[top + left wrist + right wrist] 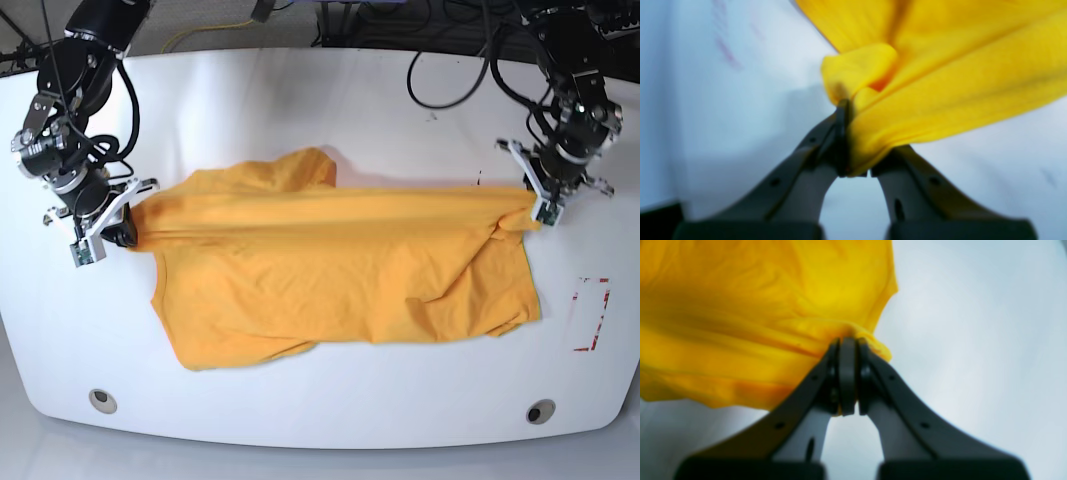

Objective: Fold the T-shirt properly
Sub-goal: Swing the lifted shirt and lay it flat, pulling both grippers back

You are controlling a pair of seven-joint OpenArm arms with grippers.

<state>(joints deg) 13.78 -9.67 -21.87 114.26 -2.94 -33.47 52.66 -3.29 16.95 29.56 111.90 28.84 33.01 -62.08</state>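
The orange-yellow T-shirt is stretched across the middle of the white table, its upper edge pulled taut between my two arms while the rest drapes toward the front. My left gripper, at the base view's right, is shut on a bunched corner of the T-shirt. In the left wrist view that gripper pinches a thick fold. My right gripper, at the base view's left, is shut on the opposite edge. In the right wrist view the cloth fans out to the left of the gripper.
A red marked rectangle sits on the table near its right edge. Two round holes lie along the front edge. Black cables trail over the back right of the table.
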